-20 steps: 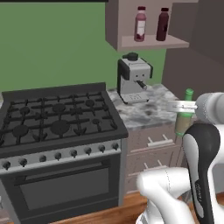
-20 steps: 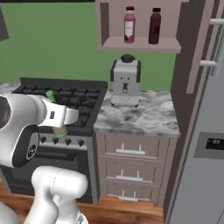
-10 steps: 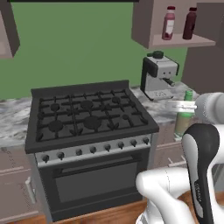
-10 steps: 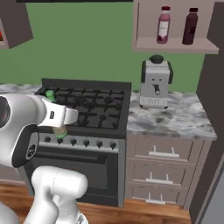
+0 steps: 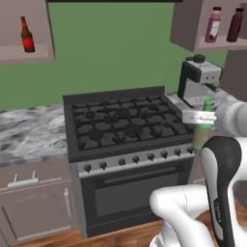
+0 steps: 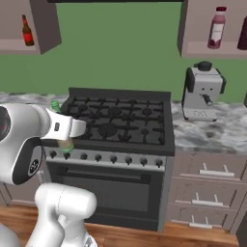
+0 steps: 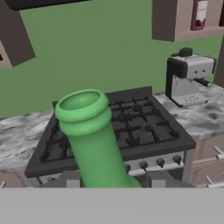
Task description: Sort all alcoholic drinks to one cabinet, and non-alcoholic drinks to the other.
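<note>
My gripper (image 5: 201, 117) is shut on the slim green bottle (image 5: 208, 106), held upright in front of the stove's right side. From the other side the green bottle (image 6: 56, 105) pokes up behind the hand, and its neck (image 7: 92, 136) rises between the fingers. The amber-brown bottle (image 5: 26, 34) with a red label stands in the open upper left cabinet (image 6: 27, 30). The pink bottle (image 5: 212, 25) and the dark maroon bottle (image 5: 235, 25) stand in the upper right cabinet, where the pink bottle (image 6: 217, 28) is seen again.
A black gas stove (image 5: 125, 123) with an oven door below sits between marble counters (image 5: 29, 137). A coffee machine (image 6: 204, 91) stands on the right counter. Drawers (image 6: 207, 193) lie under it. A green wall runs behind.
The base has driven left, so the whole scene slid right and the left cabinet with the amber bottle came into view. The green bottle stays in the gripper.
</note>
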